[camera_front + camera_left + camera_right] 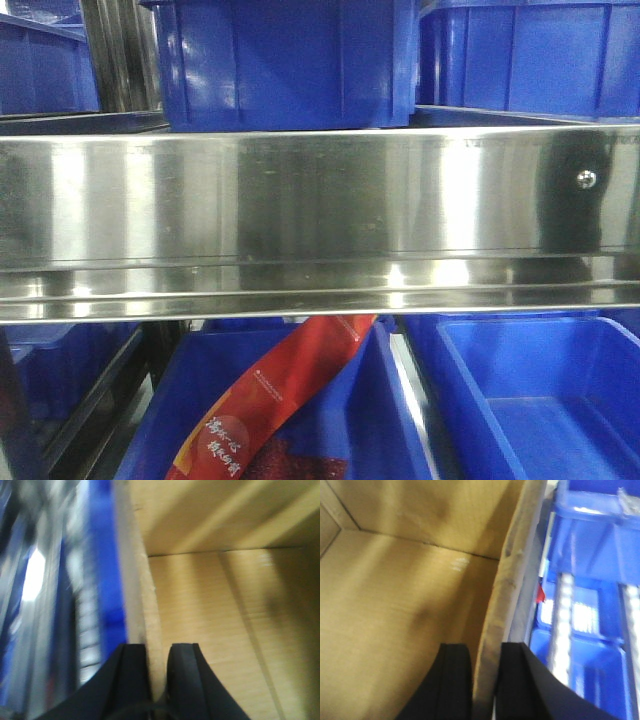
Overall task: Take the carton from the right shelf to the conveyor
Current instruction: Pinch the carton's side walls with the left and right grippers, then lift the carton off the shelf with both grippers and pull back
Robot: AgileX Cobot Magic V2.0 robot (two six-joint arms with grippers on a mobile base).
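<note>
The carton's brown cardboard inside (pixel 215 610) fills the right part of the left wrist view. My left gripper (pixel 157 655) is shut on its left wall edge (pixel 150 605), one black finger inside and one outside. In the right wrist view the carton's inside (pixel 405 595) fills the left part, and my right gripper (pixel 486 655) is shut on its right wall edge (pixel 507 590) the same way. The right shelf's polished steel front rail (pixel 300 210) with its small round screw head (pixel 586 179) spans the front view. The carton and grippers do not show there. The conveyor is out of view.
Blue plastic bins (pixel 290 60) stand on the shelf above the rail, and more blue bins (pixel 540 400) below it, one holding a red packet (pixel 280 400). Blue bins and shiny shelf bars lie beside the carton in the left wrist view (pixel 107 565) and the right wrist view (pixel 585 605).
</note>
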